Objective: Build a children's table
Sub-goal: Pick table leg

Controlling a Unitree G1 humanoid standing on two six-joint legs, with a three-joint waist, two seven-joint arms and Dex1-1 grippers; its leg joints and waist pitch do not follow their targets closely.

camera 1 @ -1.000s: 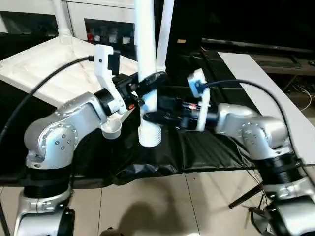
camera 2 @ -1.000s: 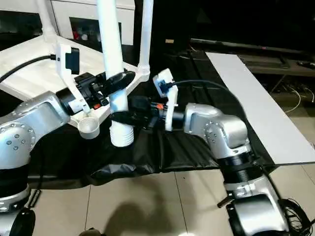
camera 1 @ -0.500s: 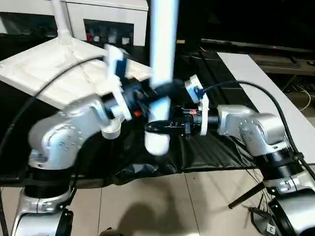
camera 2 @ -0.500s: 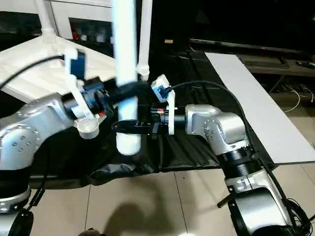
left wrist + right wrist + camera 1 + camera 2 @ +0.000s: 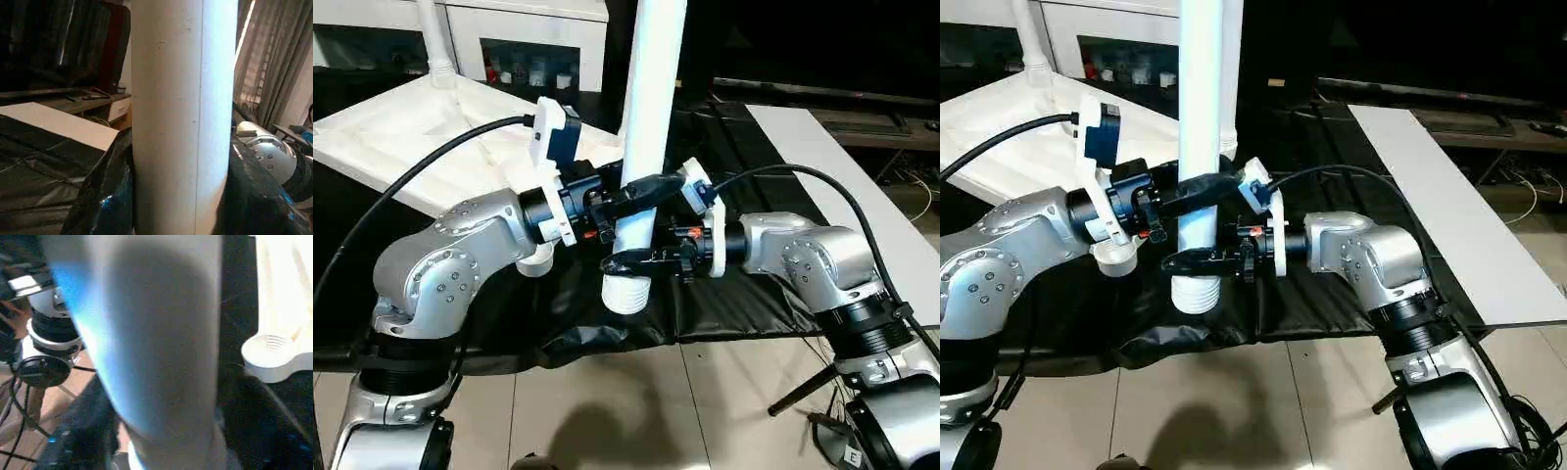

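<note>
The left gripper (image 5: 646, 188) is grasping an upright white leg (image 5: 648, 117) above the black sheet (image 5: 724, 294). The right gripper (image 5: 631, 259) is straddling the leg lower down; whether it is gripping cannot be told. The tabletop (image 5: 401, 132) is lying just beside.

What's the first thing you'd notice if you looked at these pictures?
A tall white table leg stands upright in the middle, held off the black cloth between the robot's two silver arms. The left gripper is clamped around it, with the right gripper just below, near its ribbed end. Behind on the left lies the white tabletop, upside down.
</note>
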